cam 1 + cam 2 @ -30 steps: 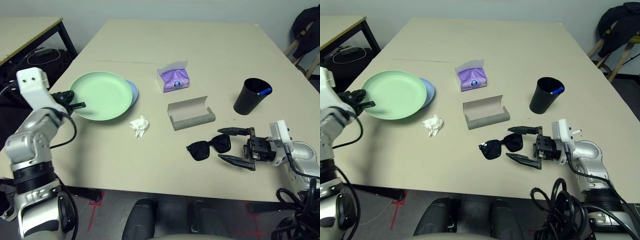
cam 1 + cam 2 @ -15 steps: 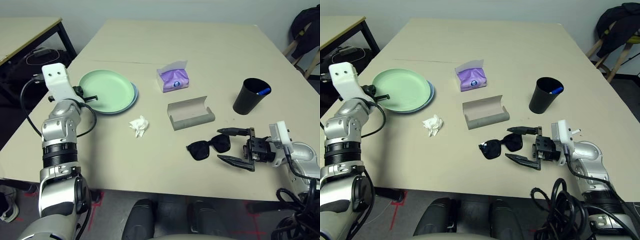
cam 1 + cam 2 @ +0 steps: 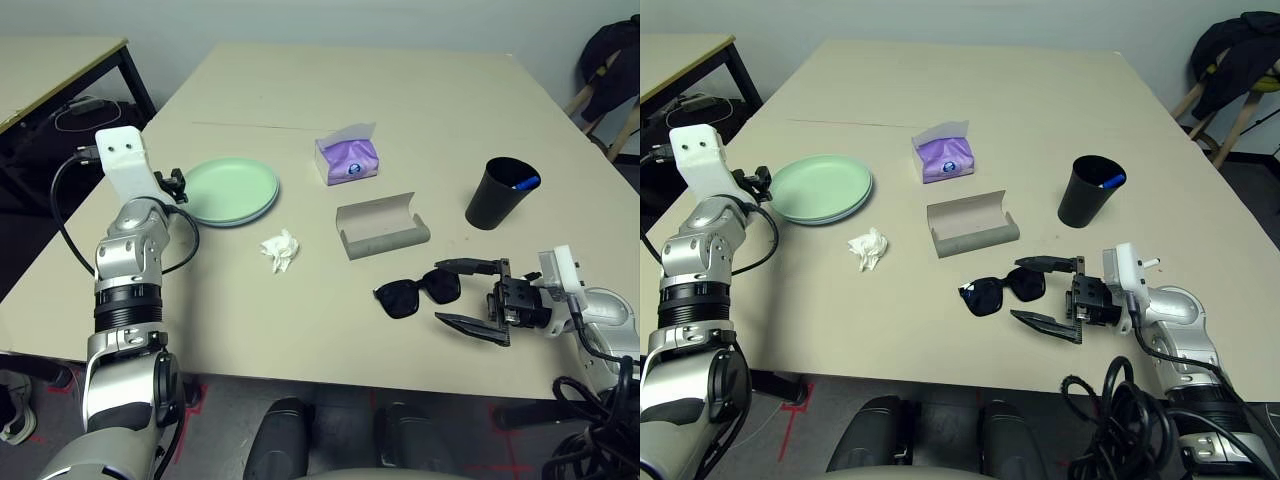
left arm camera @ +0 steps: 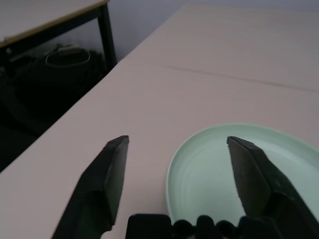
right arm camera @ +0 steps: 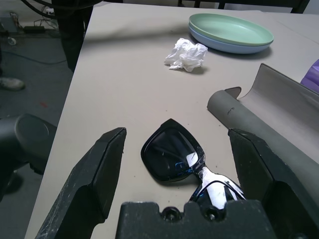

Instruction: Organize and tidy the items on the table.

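Observation:
A mint green plate (image 3: 232, 187) lies stacked on a pale blue plate (image 3: 268, 192) at the left of the table (image 3: 400, 90). My left gripper (image 4: 177, 144) stands open at the green plate's (image 4: 239, 169) outer rim, not gripping it. Crumpled white tissue (image 3: 280, 250) lies just in front of the plates. The grey glasses case (image 3: 382, 228) sits open at the middle. Black sunglasses (image 3: 418, 292) lie in front of it, with my right gripper (image 3: 441, 292) open around their right end. A black cup (image 3: 503, 192) holding a pen (image 3: 528, 183) stands at the right.
A purple tissue pack (image 3: 347, 155) sits behind the case. A smaller table with black legs (image 3: 50, 60) stands off to the far left, with cables on the floor beneath. A chair with a dark jacket (image 3: 612, 50) is at the far right.
My left gripper, which held the green plate tilted up, has set it flat on the blue plate and opened. The right arm has not moved.

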Available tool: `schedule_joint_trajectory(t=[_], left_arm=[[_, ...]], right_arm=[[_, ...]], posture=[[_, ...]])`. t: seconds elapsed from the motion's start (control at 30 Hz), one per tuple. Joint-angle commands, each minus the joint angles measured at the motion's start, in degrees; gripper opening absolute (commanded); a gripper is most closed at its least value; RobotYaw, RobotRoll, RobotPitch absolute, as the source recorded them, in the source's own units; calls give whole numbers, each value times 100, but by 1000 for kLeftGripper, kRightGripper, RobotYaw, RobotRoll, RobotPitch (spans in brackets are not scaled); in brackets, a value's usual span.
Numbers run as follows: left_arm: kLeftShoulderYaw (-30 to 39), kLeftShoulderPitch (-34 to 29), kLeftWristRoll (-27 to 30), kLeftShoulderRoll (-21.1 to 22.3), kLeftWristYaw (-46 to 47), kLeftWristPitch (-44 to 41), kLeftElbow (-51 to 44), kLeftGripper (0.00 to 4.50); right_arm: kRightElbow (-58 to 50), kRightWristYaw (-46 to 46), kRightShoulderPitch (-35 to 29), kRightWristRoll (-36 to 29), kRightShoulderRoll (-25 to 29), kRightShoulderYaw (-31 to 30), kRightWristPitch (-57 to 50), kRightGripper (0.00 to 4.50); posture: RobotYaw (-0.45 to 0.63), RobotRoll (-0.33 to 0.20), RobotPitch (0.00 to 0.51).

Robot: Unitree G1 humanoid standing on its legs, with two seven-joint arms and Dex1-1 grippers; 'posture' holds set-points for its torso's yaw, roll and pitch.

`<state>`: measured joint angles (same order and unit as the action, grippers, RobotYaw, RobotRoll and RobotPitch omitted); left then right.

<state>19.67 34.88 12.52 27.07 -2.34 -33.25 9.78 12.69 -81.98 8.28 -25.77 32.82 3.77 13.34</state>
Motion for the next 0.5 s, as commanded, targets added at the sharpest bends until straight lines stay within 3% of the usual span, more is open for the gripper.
schedule_joint_trajectory(t=[0.03,0.2,0.5], left_arm=[[141,-364,600,77,-554,-638,-921,4459],[251,-1027,1744,313,-1426,-1864,-2317,4459],[-297,-2115,2656,722,-2287,-2885,-3620,4459]], right_arm=[[-62,-4,-12,-32,81,-6,-49,4500],[-34,-33,34,-41,105,-12,-79,4500],[32,-60,165,-16,120,-38,-111,4500]], posture=[[88,0,79],[102,0,81],[113,0,79]])
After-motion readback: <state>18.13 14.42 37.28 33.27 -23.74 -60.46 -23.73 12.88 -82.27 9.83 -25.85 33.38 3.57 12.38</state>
